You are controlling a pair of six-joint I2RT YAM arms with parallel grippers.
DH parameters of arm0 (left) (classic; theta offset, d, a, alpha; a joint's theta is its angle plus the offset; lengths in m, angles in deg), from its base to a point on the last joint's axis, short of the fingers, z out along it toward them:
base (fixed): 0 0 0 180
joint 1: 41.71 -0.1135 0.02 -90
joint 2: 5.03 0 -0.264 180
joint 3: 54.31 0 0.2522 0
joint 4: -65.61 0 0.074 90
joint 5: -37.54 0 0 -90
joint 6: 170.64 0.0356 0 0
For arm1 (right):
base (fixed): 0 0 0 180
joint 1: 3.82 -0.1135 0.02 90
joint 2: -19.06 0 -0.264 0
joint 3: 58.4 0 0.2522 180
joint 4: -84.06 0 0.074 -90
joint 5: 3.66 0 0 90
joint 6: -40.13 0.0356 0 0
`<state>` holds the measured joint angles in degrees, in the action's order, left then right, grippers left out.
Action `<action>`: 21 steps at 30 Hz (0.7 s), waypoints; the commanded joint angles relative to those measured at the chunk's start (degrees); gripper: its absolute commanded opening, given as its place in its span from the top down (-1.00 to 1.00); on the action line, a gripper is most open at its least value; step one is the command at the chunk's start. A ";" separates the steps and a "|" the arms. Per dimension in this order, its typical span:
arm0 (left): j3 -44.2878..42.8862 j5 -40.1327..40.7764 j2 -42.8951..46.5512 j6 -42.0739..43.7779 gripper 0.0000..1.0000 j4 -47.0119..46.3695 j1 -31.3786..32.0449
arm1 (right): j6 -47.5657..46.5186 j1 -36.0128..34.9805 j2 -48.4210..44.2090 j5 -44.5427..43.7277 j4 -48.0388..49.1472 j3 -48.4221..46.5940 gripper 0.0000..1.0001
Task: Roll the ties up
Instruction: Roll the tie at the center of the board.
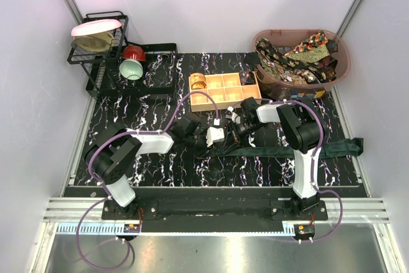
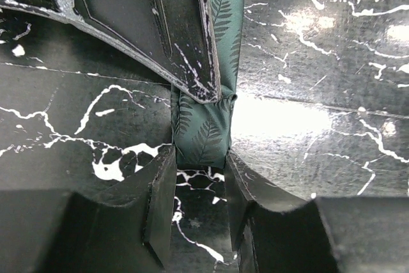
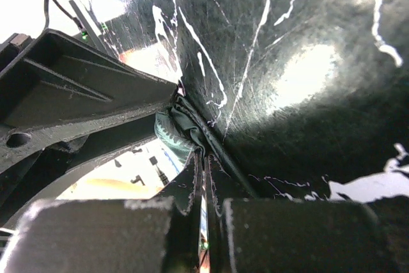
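From above, the two arms reached in over the black marbled table (image 1: 192, 172) and their tips met near its middle. The left gripper (image 1: 220, 142) and right gripper (image 1: 232, 137) were close together at one end of the green tie (image 1: 332, 148). The tie lay flat in a long strip running from that point to the table's right edge. Behind them stood a wooden box (image 1: 225, 87) with square compartments. At the far right, a basket (image 1: 342, 62) held a heap of patterned ties (image 1: 294, 55). A wire rack (image 1: 96, 62) with a plate and bowls stood at the far left.

In the left wrist view, the green tie (image 2: 201, 135) showed a fern print, and its end was folded over into a short, thick bend. The left gripper (image 2: 200, 158) had its fingers (image 2: 160, 196) part way apart, one on each side of that fold, and each tip touched an edge of the cloth. The right gripper (image 2: 208, 94) came in from the top of the view, its tip pressed onto the tie just above the fold. The rest of the strip ran up and away beside it.

In the right wrist view, the right gripper (image 3: 204, 164) had its fingers nearly together, with a narrow gap visible between them. A crumpled bit of the green tie (image 3: 171, 131) was pinched at their tips. The left gripper's dark frame filled the left side, right up against the cloth. The picture was dim and glary, so I could not tell how much of the tie was rolled.
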<state>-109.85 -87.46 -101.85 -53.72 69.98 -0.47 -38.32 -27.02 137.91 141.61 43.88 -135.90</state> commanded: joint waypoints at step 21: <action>-7.88 3.62 -9.00 -2.84 0.28 4.80 4.91 | 0.05 -1.15 2.09 -6.14 3.82 0.81 1.00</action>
<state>-116.94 -86.76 -107.05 -58.27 72.54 3.07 -37.20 -27.02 138.24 142.00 43.64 -135.92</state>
